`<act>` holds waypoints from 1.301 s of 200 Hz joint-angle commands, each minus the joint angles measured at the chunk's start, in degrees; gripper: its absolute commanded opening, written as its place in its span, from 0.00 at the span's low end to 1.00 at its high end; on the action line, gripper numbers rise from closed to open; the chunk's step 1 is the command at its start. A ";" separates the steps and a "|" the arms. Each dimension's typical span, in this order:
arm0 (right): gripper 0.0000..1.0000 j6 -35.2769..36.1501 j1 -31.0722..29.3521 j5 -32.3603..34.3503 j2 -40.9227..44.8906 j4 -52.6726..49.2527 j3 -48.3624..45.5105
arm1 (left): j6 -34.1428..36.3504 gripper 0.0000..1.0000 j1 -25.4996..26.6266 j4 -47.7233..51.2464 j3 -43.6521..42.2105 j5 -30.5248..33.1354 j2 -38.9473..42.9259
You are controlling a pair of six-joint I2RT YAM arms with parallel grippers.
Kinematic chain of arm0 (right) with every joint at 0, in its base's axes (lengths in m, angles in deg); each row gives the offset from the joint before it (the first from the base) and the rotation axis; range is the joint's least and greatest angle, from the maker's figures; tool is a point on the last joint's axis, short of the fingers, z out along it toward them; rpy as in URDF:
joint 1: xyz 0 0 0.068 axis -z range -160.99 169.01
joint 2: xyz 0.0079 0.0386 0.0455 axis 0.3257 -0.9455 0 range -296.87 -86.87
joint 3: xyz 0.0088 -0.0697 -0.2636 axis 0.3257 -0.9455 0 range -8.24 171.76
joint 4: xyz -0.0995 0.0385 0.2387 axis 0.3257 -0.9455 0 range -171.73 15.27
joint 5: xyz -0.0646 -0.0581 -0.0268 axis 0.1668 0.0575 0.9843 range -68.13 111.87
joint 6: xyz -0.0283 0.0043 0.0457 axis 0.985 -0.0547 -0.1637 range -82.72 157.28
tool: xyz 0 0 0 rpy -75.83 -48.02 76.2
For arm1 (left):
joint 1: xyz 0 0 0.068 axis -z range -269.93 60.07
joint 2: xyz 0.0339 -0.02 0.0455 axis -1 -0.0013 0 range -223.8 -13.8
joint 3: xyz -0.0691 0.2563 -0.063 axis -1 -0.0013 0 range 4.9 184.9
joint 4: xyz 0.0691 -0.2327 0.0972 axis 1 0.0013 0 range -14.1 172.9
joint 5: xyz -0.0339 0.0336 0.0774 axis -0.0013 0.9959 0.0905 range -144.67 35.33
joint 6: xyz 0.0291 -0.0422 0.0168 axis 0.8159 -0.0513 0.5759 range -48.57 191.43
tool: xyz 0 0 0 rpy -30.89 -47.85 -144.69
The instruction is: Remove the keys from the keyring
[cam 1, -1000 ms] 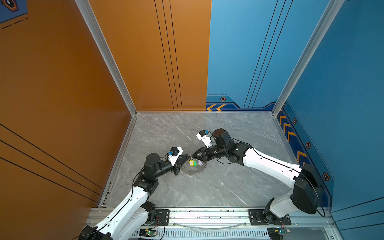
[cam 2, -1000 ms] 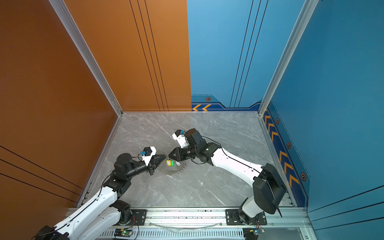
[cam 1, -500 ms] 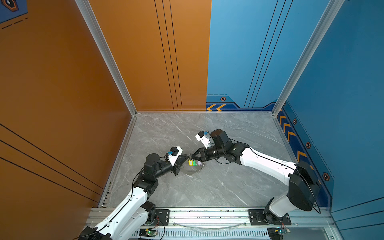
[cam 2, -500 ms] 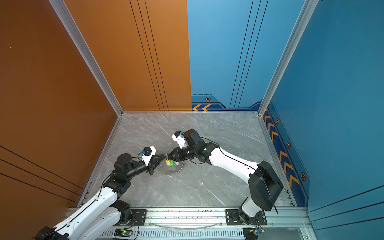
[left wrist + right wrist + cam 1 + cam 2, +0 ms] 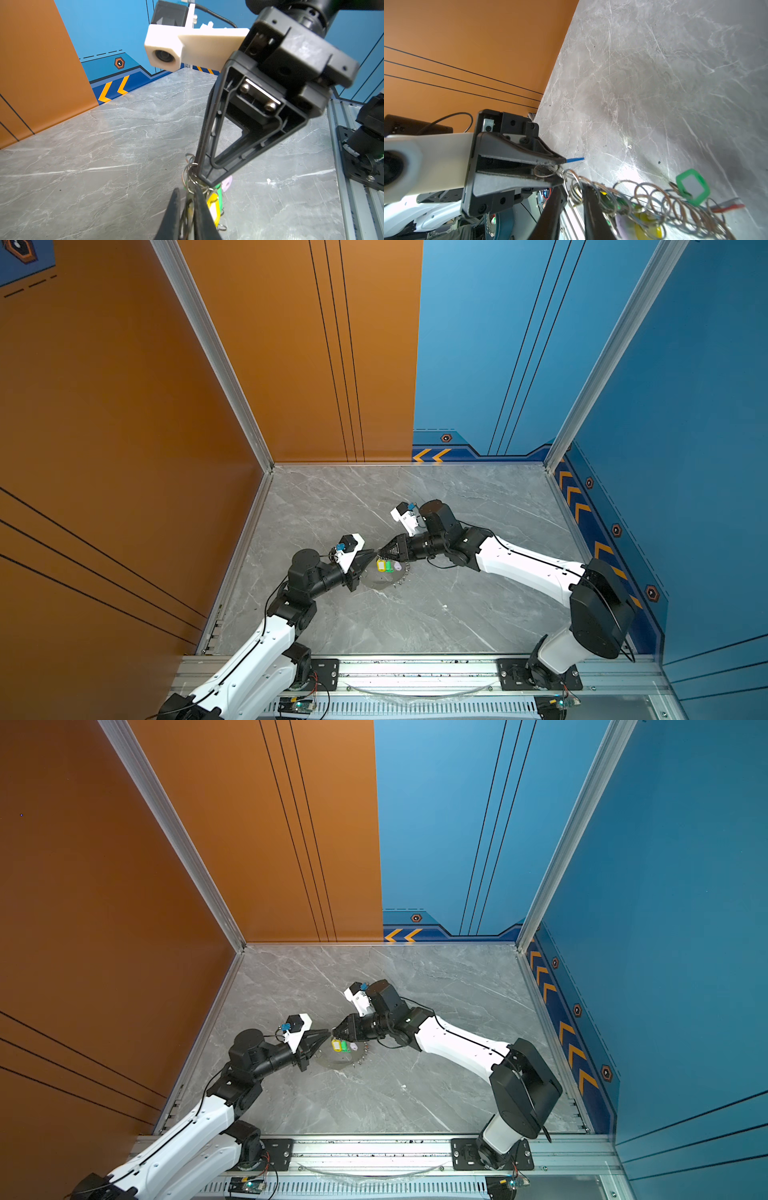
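Observation:
Both grippers meet tip to tip above the grey floor in both top views. The keyring [image 5: 380, 583], a flat grey hoop edged with small split rings [image 5: 641, 193], slants from the floor up to them. My left gripper [image 5: 372, 552] [image 5: 187, 190] is shut on one small split ring [image 5: 544, 172]; a thin blue sliver [image 5: 575, 159] pokes past its tip. My right gripper [image 5: 380, 551] [image 5: 573, 188] is closed on a stack of split rings [image 5: 574, 192] at the hoop's raised edge. The keys [image 5: 387, 565] hang below with yellow [image 5: 214, 204], green [image 5: 692, 188] and pink [image 5: 227, 184] tags.
An orange wall [image 5: 124, 448] closes the left side and a blue wall the right; the back wall is half orange, half blue. An aluminium rail [image 5: 415, 668] with both arm bases runs along the front edge. A small white speck [image 5: 444, 606] lies on the floor.
My right gripper has edged a little to the left, closer to the left gripper's tip. The left arm has held still.

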 commanded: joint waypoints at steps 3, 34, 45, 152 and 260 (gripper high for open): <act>0.21 -3.73 0.18 -0.88 -1.43 6.15 -0.83 | -1.05 0.00 0.88 -5.05 -0.38 -0.69 0.89; 0.15 -3.28 0.52 -0.68 -0.93 5.50 -0.93 | -1.03 0.00 0.80 -5.06 -0.55 -0.49 0.98; 0.12 -2.79 0.73 -0.50 -0.52 4.66 -0.87 | -0.90 0.00 0.89 -5.09 -0.64 -0.34 1.07; 0.01 3.18 2.54 -1.96 -0.41 -7.54 3.90 | -0.60 0.00 0.82 -5.13 -1.69 0.89 1.07; 0.00 20.28 4.32 -2.12 -6.70 -42.05 22.26 | -0.51 0.01 0.81 -6.41 -2.58 0.13 -2.06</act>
